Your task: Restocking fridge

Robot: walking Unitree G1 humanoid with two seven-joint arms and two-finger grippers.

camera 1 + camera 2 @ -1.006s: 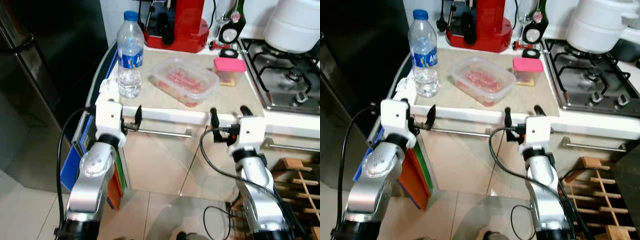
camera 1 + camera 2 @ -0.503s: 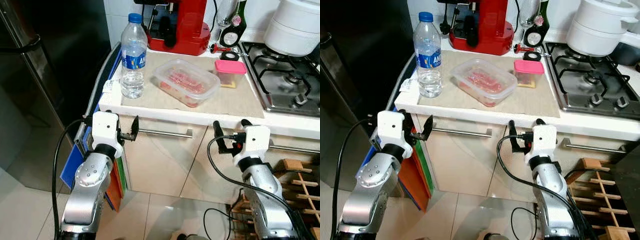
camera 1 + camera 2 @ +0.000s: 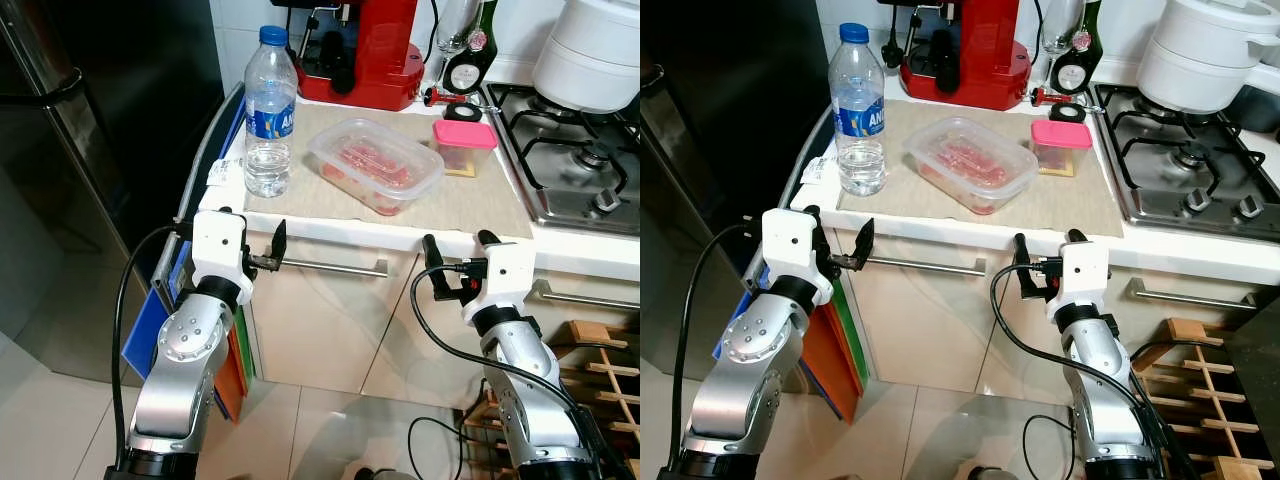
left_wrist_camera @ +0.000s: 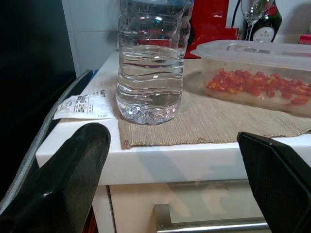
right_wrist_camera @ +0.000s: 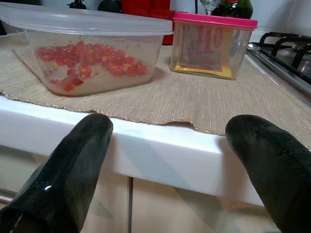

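My left gripper hung spread and empty in front of the counter edge; the upright water bottle stood straight ahead of it, nearer than my right gripper, also spread.

Clear plastic water bottle and tub sit on a rough woven mat; glossy white counter, brushed metal drawer handle.

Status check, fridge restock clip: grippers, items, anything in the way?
Left gripper and right gripper open, empty, in front of the counter edge. Water bottle, clear food container, pink-lidded box untouched on mat. Nothing in the way.
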